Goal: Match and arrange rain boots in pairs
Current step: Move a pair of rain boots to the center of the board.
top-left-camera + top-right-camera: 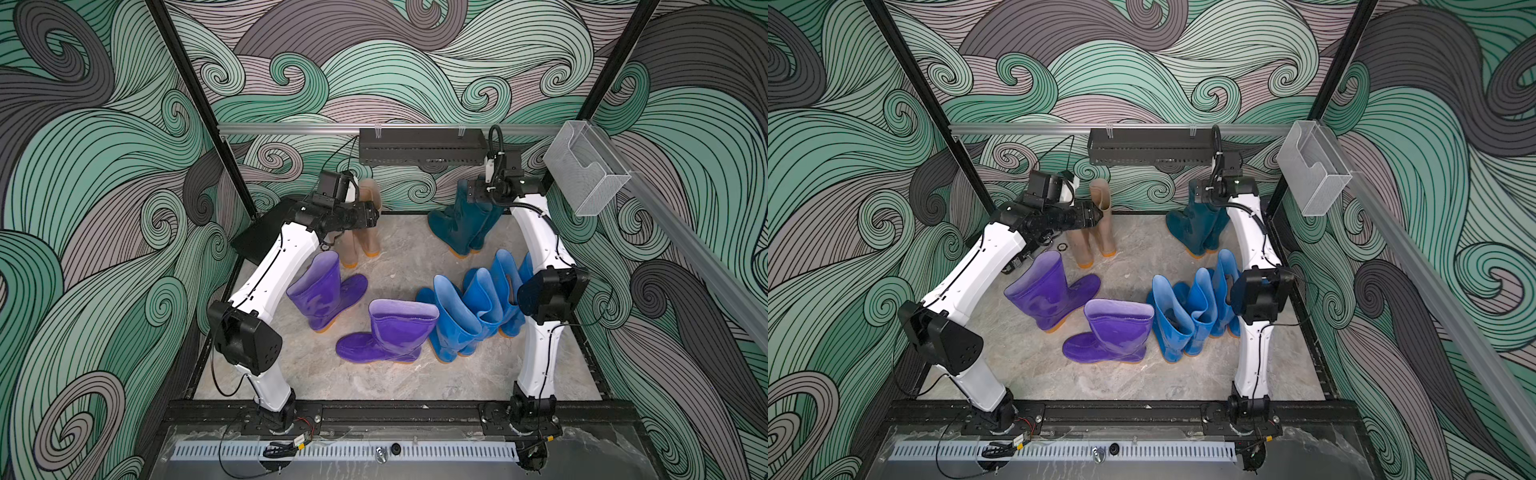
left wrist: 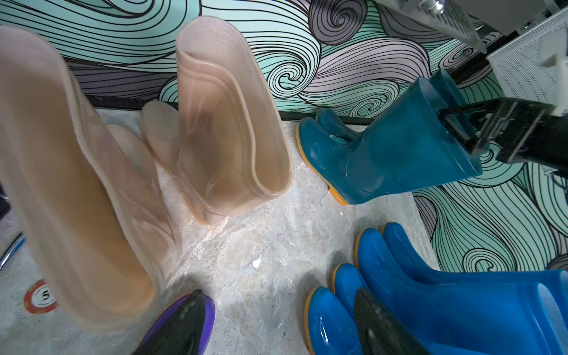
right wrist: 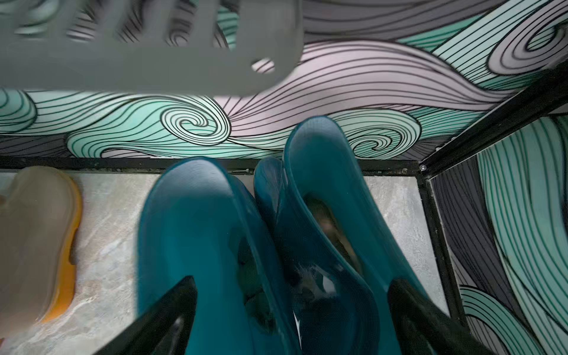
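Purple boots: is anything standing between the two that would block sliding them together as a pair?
Nothing visible. Only bare floor separates the rear purple boot from the front purple boot. The blue boots crowd the front one's shaft on its far side, not in the gap.

Noted: beige boots [image 1: 1105, 232] just past fingers of left gripper [image 1: 1098, 217]. Both teal boots [image 1: 1196, 230] beneath fingers of right gripper [image 1: 1198, 195].
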### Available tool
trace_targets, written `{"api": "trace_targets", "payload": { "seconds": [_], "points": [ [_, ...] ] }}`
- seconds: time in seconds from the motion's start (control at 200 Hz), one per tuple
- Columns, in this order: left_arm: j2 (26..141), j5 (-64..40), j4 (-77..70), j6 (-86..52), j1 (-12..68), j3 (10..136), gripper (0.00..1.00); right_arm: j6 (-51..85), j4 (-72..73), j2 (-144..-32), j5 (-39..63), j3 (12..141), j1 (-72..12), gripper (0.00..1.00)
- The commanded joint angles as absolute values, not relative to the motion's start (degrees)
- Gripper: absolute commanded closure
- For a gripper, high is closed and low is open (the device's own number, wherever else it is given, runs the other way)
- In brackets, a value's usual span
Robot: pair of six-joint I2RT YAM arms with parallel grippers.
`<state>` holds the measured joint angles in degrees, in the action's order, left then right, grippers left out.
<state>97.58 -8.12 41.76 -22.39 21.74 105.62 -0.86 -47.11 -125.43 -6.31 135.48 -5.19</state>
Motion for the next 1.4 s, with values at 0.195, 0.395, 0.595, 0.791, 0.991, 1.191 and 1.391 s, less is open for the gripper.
{"api": "trace_targets", "payload": {
  "seconds": [0.195,0.395,0.595,0.791,0.991,1.191,1.391],
  "points": [
    [91.1,-2.1,46.9,-19.2,20.1,105.4,0.23,-1.0,-53.6,-128.7,-11.4,138.3,-4.0,0.89],
    [89.0,2.1,57.2,-16.3,16.6,106.8,0.2,2.7,-54.0,-124.7,-16.9,137.6,-1.5,1.0],
    [85.1,3.2,69.0,-7.6,15.1,105.1,0.13,4.5,-56.4,-124.7,-16.0,138.3,-0.2,1.0],
    [77.8,-0.9,75.0,-4.7,15.2,99.3,0.12,5.9,-57.0,-125.0,-11.3,139.6,-0.2,0.68],
    [73.6,-9.7,76.9,-4.2,15.2,93.1,0.12,2.2,-56.8,-121.3,-6.9,139.6,-1.6,0.22],
    [73.8,-6.8,77.1,-4.7,15.4,90.6,0.1,-3.7,-55.8,-110.9,-5.5,132.5,-3.9,0.03],
    [73.2,-2.3,74.2,-6.4,15.4,89.7,0.15,-9.6,-58.4,-98.8,-2.0,123.8,-5.9,0.01]
  ]
}}
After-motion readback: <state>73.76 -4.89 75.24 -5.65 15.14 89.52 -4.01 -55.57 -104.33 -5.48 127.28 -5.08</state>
